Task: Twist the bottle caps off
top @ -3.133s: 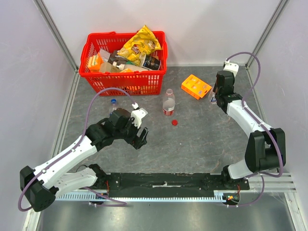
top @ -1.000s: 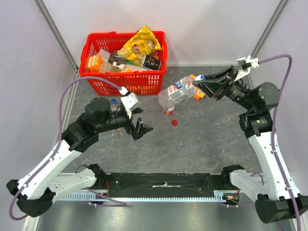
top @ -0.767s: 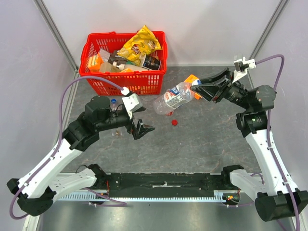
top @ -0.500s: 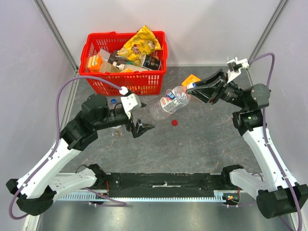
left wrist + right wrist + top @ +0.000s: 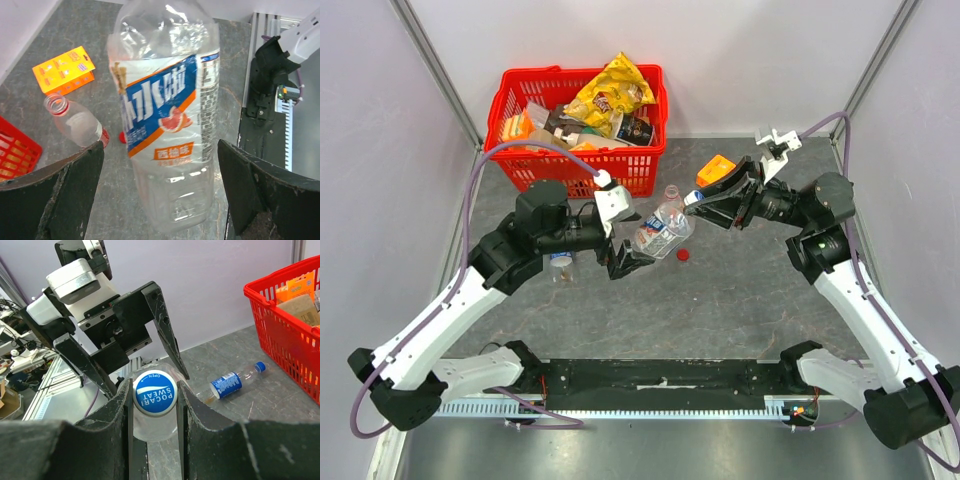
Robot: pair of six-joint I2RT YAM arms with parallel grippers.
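**Right gripper** (image 5: 155,396): jaws nearly together, clamped on the blue cap (image 5: 155,391) from both sides. The cap is white-lettered and seated on its neck. In the top view this gripper (image 5: 692,198) sits just past table centre, towards 1 o'clock.

**Held item:** the blue-labelled bottle (image 5: 660,232) hangs from that cap, clear of the table (image 5: 740,290) and tilted. Its cap end points to 2 o'clock and its base to 8 o'clock. The left wrist view shows a blue label with an orange band on the bottle (image 5: 165,115).

**Left gripper** (image 5: 630,262): jaws wide apart, one finger (image 5: 50,200) on each side of the bottle's lower body. A gap shows on both sides; no contact is seen.

**Surroundings:**
- The open bottle (image 5: 670,195), red-ringed at the neck and uncapped, stands just behind the held bottle at 12 o'clock.
- The red cap (image 5: 683,253) lies loose on the table at 4 o'clock from the held bottle, near it.
- The orange box (image 5: 715,170) lies flat at 1 o'clock from the right gripper.
- The capped bottle (image 5: 232,381), blue-labelled with its closure on, is at 9 o'clock from the left gripper, beside the left arm. It is lying on its side.
- The red basket (image 5: 580,178), filled with packets, occupies the far side at 11 o'clock.
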